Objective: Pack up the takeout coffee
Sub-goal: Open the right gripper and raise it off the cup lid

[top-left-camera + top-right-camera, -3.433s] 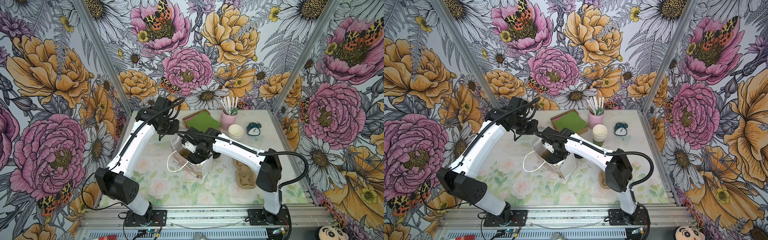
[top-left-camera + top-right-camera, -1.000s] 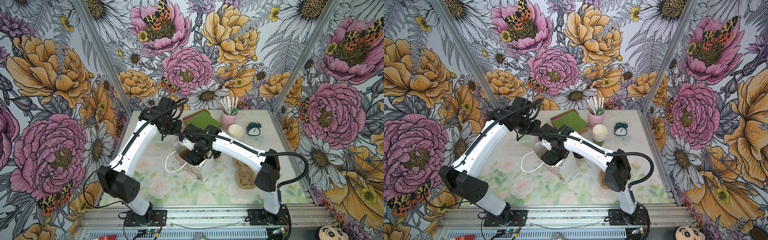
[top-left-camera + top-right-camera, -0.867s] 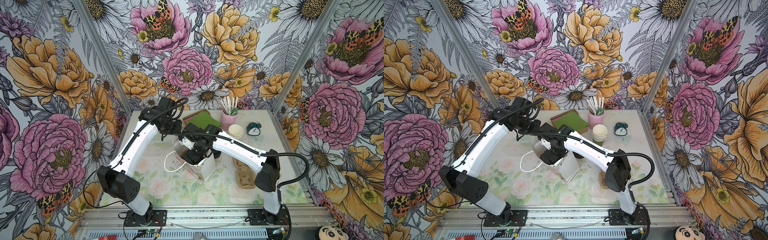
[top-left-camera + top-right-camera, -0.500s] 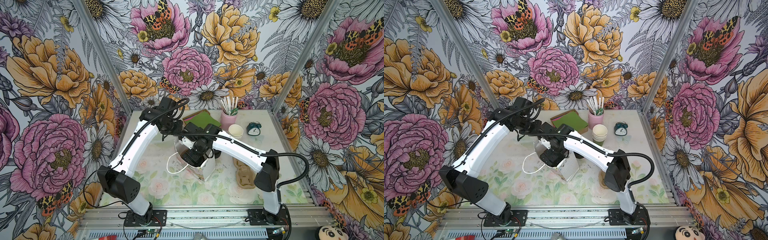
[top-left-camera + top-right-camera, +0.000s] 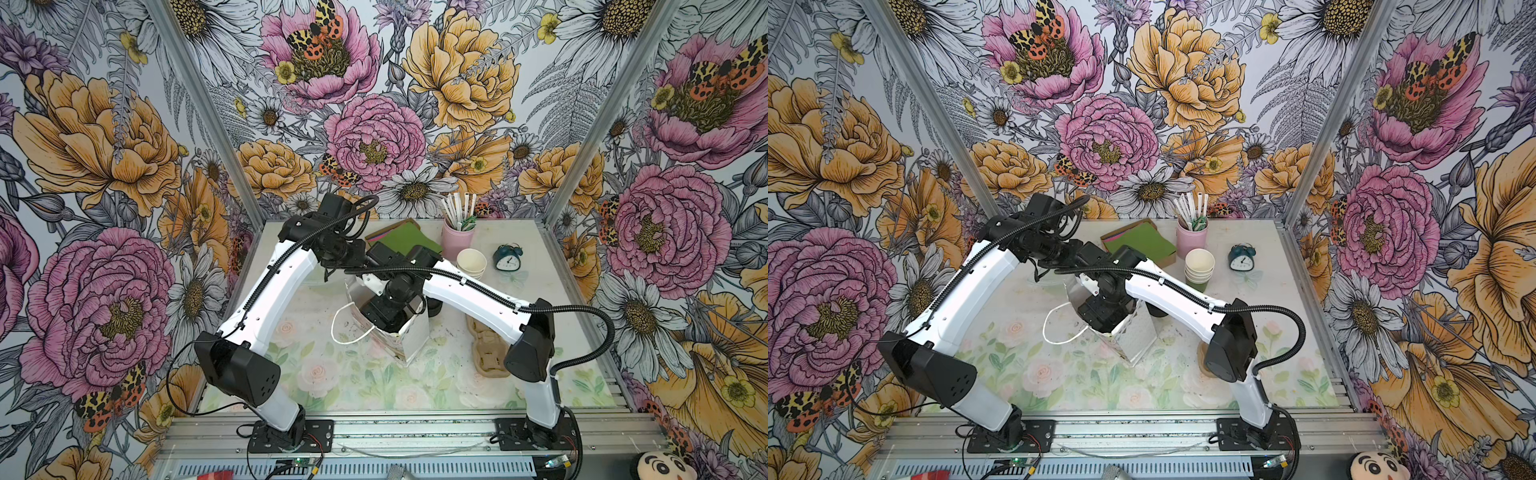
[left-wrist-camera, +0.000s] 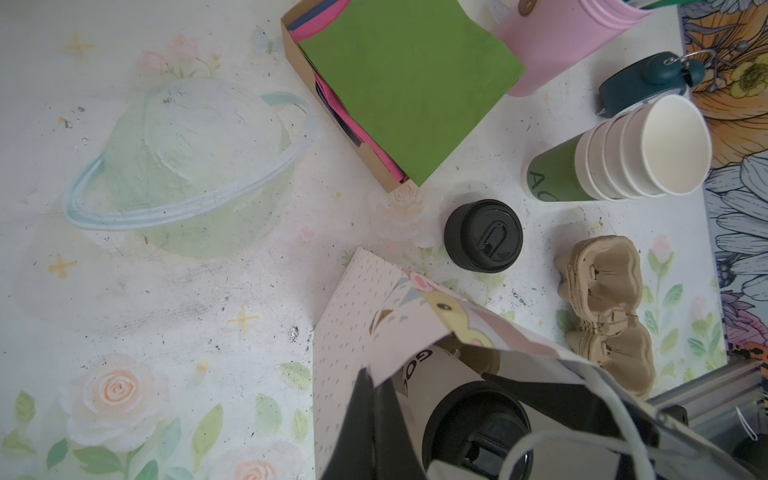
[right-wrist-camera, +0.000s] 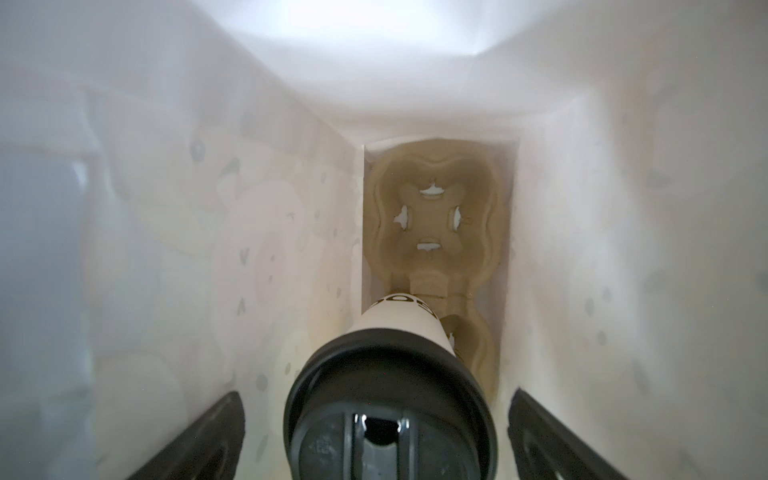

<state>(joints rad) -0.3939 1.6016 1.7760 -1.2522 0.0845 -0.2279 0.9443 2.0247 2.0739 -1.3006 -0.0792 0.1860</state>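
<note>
A paper bag (image 5: 409, 340) stands open near the middle of the tabletop (image 5: 332, 374). Inside, a cup carrier (image 7: 436, 216) lies on the bag's floor, with the takeout coffee (image 7: 390, 374) standing at one end of it. The right gripper (image 7: 376, 401) reaches into the bag, a jaw on each side of the coffee's lid, neither touching. The left gripper (image 6: 372, 399) pinches the bag's rear rim. Just right of the bag sit a pile of lids (image 6: 483, 235) and, nearer the front edge, a stack of cup carriers (image 5: 486, 349). Along the back edge, left to right: napkin box (image 5: 401, 241), straw holder (image 5: 457, 241), stack of paper cups (image 5: 471, 262), alarm clock (image 5: 508, 258).
</note>
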